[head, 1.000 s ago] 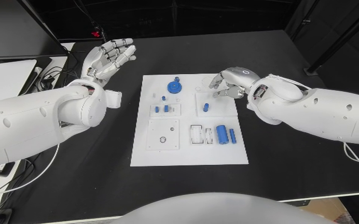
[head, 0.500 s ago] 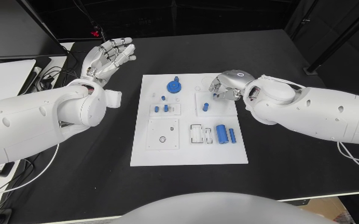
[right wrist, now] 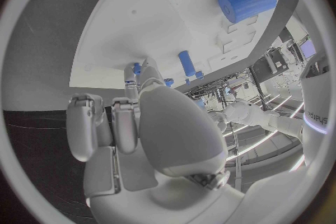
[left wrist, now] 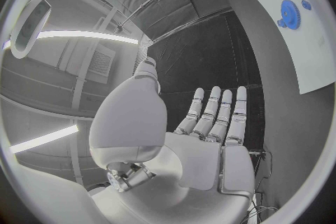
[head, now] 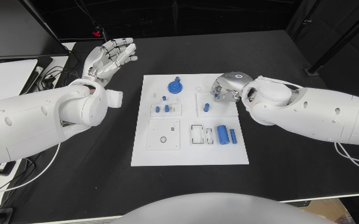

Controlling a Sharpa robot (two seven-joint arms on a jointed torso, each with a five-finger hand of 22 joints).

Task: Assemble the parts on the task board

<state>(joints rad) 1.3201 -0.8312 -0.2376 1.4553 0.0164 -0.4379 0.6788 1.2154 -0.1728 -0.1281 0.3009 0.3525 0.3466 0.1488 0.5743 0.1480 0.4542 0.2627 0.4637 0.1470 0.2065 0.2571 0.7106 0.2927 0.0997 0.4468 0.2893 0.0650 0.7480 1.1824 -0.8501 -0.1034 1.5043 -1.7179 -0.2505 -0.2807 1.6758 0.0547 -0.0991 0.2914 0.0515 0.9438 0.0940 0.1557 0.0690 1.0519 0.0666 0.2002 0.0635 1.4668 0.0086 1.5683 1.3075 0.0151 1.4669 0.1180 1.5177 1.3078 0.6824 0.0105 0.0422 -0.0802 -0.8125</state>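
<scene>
Two hands flank the task board (head: pixel 189 151) on the black table (head: pixel 284 63). Left of the board, well clear of it, the left hand (head: pixel 109 58) is raised with its fingers straight and apart, holding nothing. At the board's upper right edge the right hand (head: pixel 226 85) hangs with fingers curled down; whether it grips anything I cannot tell. On the board lie a blue gear (head: pixel 175 86), a large blue cylinder (head: pixel 221 134) and a thinner blue pin (head: pixel 233 136)

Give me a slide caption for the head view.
Right hand curled over the task board near blue parts; left hand open beside it.
</scene>
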